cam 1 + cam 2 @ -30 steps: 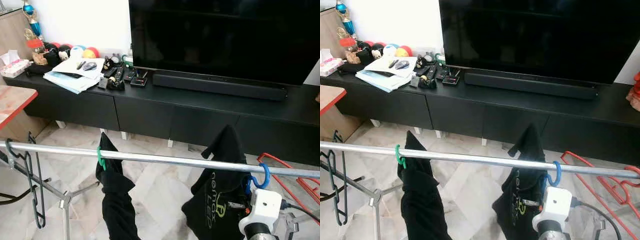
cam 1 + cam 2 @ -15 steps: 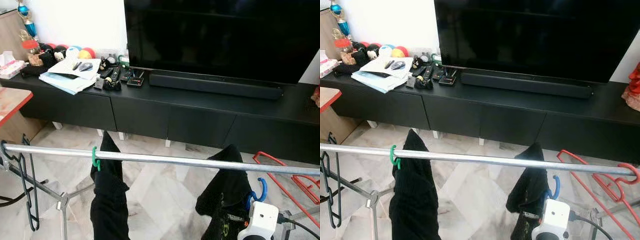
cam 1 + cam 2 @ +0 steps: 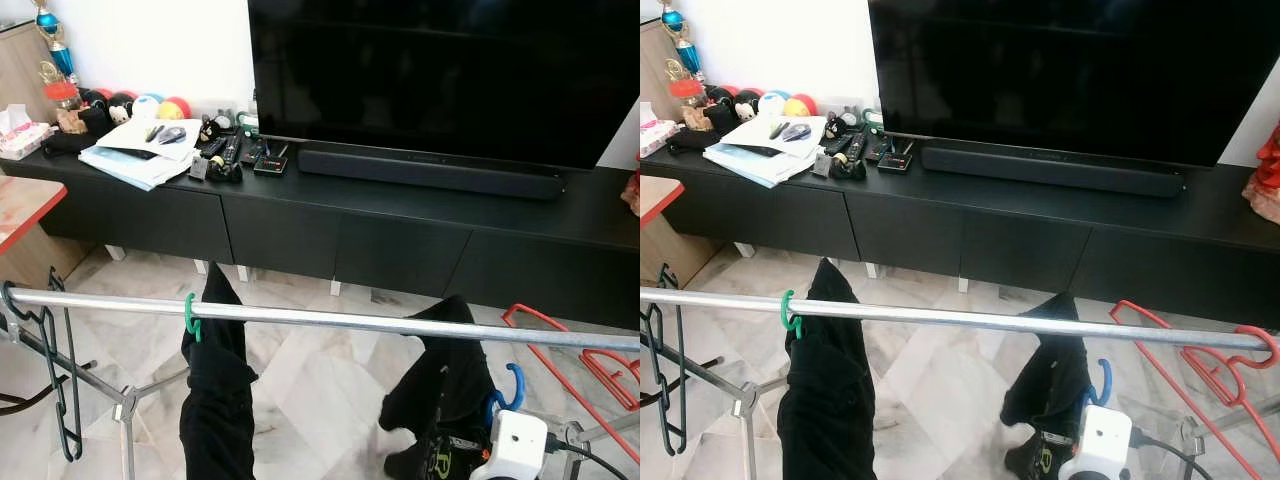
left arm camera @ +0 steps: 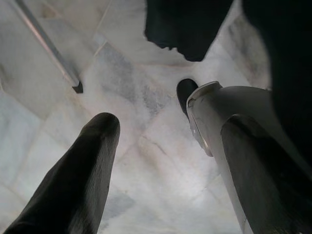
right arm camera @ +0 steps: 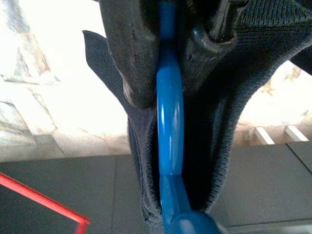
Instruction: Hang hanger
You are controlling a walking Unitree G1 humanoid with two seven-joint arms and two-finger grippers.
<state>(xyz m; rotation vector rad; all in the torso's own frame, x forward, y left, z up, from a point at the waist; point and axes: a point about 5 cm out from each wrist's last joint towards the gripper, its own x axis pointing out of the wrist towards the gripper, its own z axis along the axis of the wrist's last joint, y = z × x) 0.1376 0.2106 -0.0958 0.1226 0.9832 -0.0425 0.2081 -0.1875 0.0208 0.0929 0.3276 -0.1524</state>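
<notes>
Right wrist view is showing the right gripper [image 5: 168,53] clenching its two black fingers [image 5: 130,53] on the neck of the blue hanger [image 5: 169,146], which is carrying a black garment [image 5: 222,122].

In the eye views, the hanger's blue hook [image 3: 514,385] is sitting below the metal rail [image 3: 330,320] of the drying rack and apart from it, so the hanger is judged as not yet hung. The white wrist housing [image 3: 516,446] is sitting just under the hook, near the bottom edge of the view. The garment is bunching around the hook and rising close to the rail.

A second black garment [image 3: 215,390] is hanging from the rail on a green hanger hook [image 3: 190,316] further along toward the robot's left. A dark empty hanger [image 3: 55,370] is hanging at the left end of the rail, and red hangers [image 3: 1200,365] are hooked at the right end.

The left gripper [image 4: 165,170] is hanging idle over the marble floor [image 4: 131,112] with its fingers spread and holding nothing.

Hazards, as judged from this position:
- The hook opening is turning partly sideways; a lift without alignment could strike the rail from beneath and miss it.
- Bunched cloth could be lodging between hook and rail and blocking seating.
- Releasing before the hook is seating over the rail would be dropping hanger and garment to the floor.
- Drifting right could be tangling with the red hangers.
</notes>
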